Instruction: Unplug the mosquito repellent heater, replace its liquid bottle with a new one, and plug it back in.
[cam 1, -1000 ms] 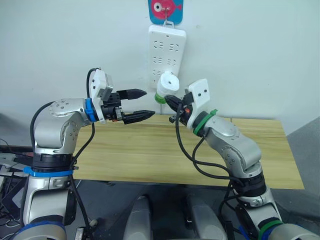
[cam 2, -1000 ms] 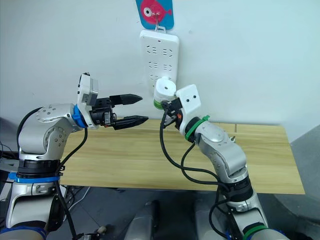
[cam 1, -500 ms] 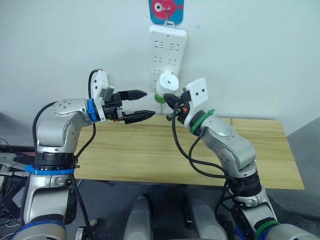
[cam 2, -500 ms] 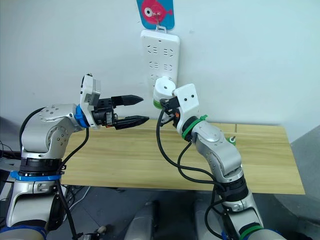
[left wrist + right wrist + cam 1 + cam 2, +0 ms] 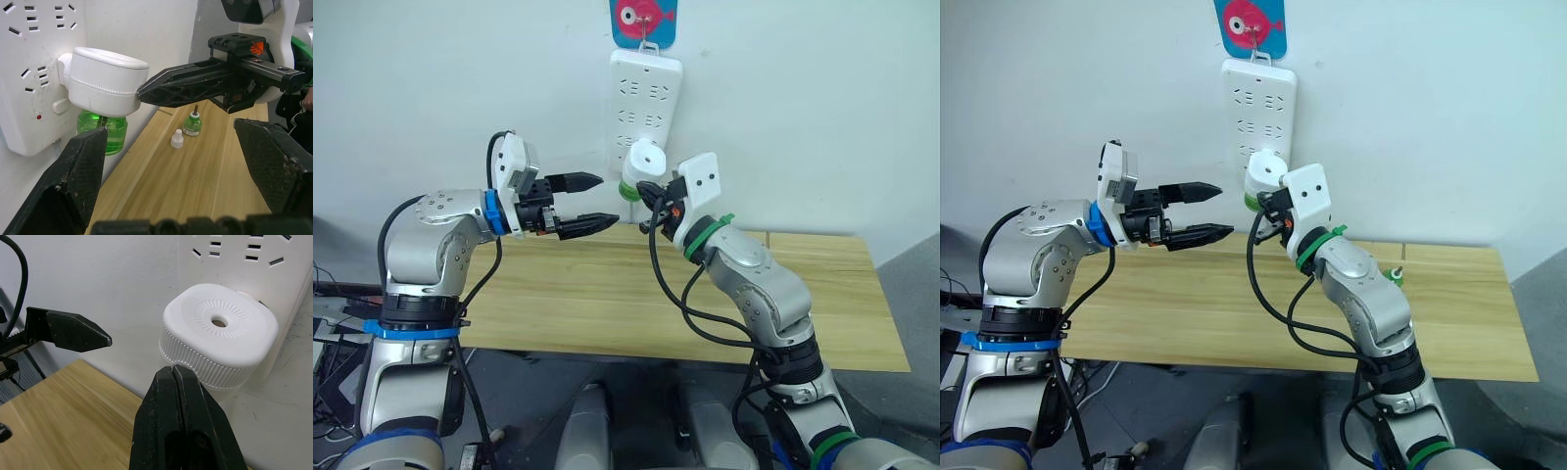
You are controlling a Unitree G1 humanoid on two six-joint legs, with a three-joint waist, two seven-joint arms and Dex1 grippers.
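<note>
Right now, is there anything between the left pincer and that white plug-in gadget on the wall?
No. In the head views, only bare wall shows between the open left pincer and the heater, still plugged into the power strip.

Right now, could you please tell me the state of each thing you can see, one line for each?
Heater: plugged into the power strip, green bottle screwed in under it.
Spare bottle: upright on the table, uncapped.
White cap: off, standing beside the spare bottle.
Left gripper: jaws open, holding nothing.
Right gripper: jaws shut, tips at the heater's ribbed side.
</note>
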